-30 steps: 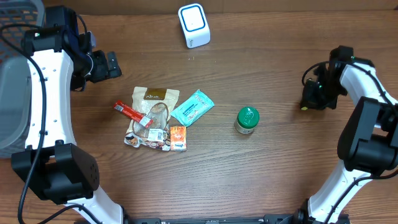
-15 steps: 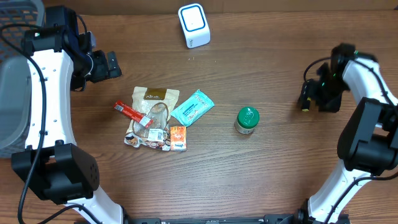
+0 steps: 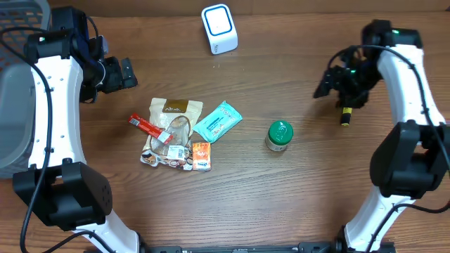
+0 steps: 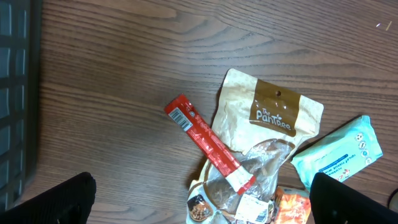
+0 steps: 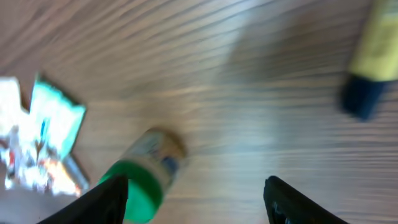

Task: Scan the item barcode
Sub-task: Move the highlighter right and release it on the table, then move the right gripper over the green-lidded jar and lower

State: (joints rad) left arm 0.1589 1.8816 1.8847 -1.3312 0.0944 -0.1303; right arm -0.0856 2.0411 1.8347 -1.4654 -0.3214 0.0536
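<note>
Starting at the left, I have the left end effector (image 3: 130, 73) parked above the worktop (image 3: 295, 204) beside the grey plastic basket (image 3: 14, 105), its fingers spread wide with nothing between them. Just right of it lies the pile: a red stick sachet (image 4: 208, 144) across a beige paper pouch (image 4: 267, 115), with a teal wipes pack (image 4: 339, 152) just beside them. The white box scanner with the blue-ringed face (image 3: 219, 28) sits at the far edge. The short jar with the green lid (image 3: 280, 135) stands alone, well apart from the pile, and I take it as the item to scan. My right end effector (image 3: 329, 83) hangs up and right of it, fingers apart and empty, with a yellow marker with a black end (image 3: 345, 116) lying near. The right wrist view is smeared, so I'd steady the arm first. Then I'd come down square over the lid, close around the jar's body, and keep the label free to face the scanner.
</note>
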